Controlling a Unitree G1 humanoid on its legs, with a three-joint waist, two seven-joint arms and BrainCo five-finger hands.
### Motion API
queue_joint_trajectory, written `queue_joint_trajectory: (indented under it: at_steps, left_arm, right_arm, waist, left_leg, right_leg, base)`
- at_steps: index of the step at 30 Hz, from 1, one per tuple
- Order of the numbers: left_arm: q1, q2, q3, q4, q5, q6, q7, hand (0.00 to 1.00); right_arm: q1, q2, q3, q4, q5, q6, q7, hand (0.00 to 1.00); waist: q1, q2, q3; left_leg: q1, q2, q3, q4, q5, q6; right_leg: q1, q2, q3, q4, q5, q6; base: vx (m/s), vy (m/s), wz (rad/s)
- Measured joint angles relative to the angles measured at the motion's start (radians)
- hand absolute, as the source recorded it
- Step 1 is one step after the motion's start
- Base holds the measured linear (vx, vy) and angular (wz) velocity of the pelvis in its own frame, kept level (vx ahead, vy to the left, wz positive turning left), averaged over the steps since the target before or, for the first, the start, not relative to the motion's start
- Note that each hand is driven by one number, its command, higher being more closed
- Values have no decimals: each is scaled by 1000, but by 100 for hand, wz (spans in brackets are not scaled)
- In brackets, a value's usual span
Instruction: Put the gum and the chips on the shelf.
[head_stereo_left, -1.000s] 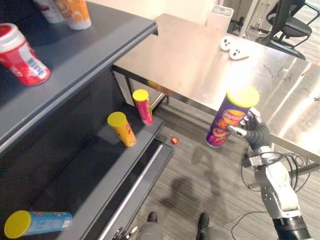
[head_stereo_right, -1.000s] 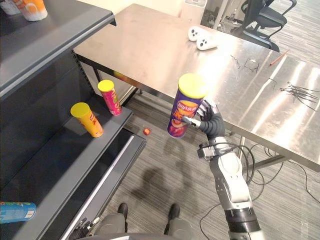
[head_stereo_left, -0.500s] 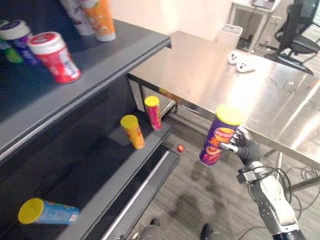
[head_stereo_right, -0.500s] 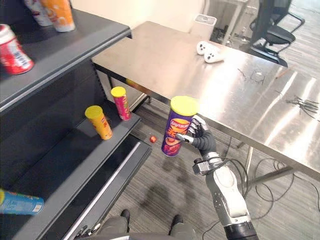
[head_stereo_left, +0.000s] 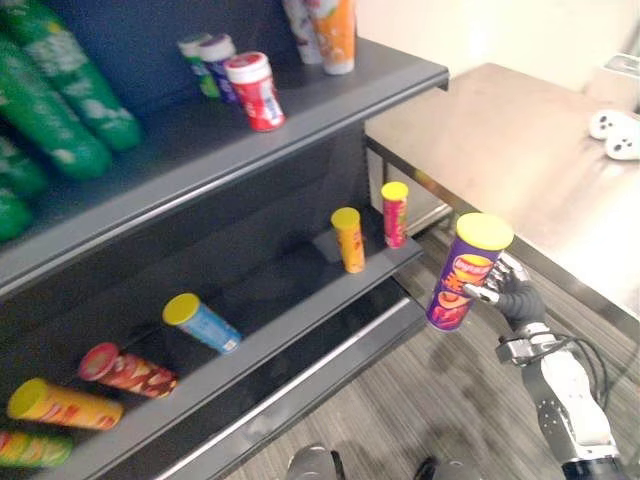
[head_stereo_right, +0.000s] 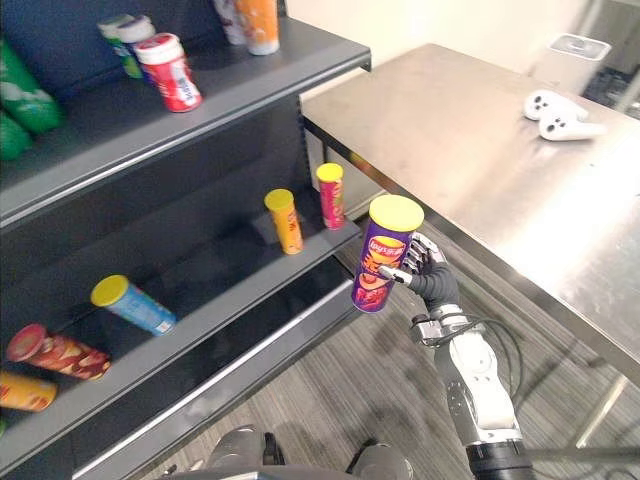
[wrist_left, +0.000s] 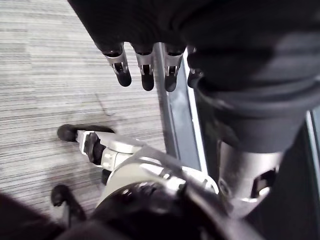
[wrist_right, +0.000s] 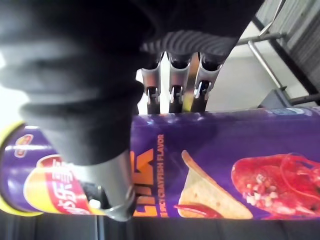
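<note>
One purple can (head_stereo_left: 462, 272) of chips, yellow lid up, slightly tilted, held in mid-air over the floor (head_stereo_left: 430, 400). Right hand (head_stereo_left: 510, 298) has it: fingers curled behind the body, thumb across the printed front, as seen in the right wrist view. Grip sits around the middle of the can, which stands out to the hand's left.

Further to the hand's left, well apart from the can: dark shelf (head_stereo_left: 290, 300). On its lower board, nearest the hand, two upright cans just beside each other: red can (head_stereo_left: 395, 213) and yellow can (head_stereo_left: 348, 239), both yellow-lidded. Further along the same board, away from the hand, a blue can (head_stereo_left: 200, 322) stands upright, then more cans standing upright.

Upper board, above and left of the hand: red gum bottle (head_stereo_left: 254, 90) with white cap, tilted, other small bottles just beside it; green packs (head_stereo_left: 60, 90) at the far end.

Steel table (head_stereo_left: 520, 160) beyond the hand.

Left hand (wrist_left: 121, 67) shows in its own wrist view, fingers loosely straight and holding nothing, over the floor.
</note>
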Motion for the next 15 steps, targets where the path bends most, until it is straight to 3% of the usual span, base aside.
queue_joint_trajectory:
  at_steps: [5, 7, 11, 13, 15]
  left_arm:
    - [4, 12, 20, 31, 5, -1, -18, 0]
    - [8, 10, 20, 33, 13, -1, -20, 0]
    - [5, 8, 0, 60, 14, -19, -23, 0]
    - [8, 8, 4, 68, 12, -27, -22, 0]
    - [9, 10, 4, 69, 12, -28, -22, 0]
  right_arm:
    - [64, 31, -55, -22, 17, 8, -1, 100]
    - [70, 32, -77, -21, 17, 11, -18, 100]
    - [63, 42, -88, -21, 16, 11, -46, 100]
    - [63, 66, -89, -21, 13, 22, -54, 100]
    - [65, 82, -89, -21, 11, 27, -58, 100]
  waist:
    - [-12, -28, -39]
    - [-21, -27, -69]
    - [-27, -10, -102]
    - [-21, -29, -100]
    - [-14, -34, -101]
  left_leg:
    - [70, -46, 96, -257, -22, -22]
    - [79, -75, 128, -390, -28, -25]
    - [89, -120, 101, -585, -29, -26]
    - [85, -143, 90, -637, -20, -55]
    - [80, -153, 76, -645, -9, -50]
  right_leg:
    - [-57, -62, -149, -4, 18, 30]
    - [-61, -86, -229, -13, 40, 35]
    - [-83, -113, -310, 13, 56, 46]
    - [-101, -143, -323, 43, 75, 42]
    - [-99, -145, -320, 31, 100, 34]
  base:
    - [-195, -2, 89]
    - [-184, 66, 102]
    - [-131, 118, 80]
    - [-109, 118, 45]
    - [-121, 82, 12]
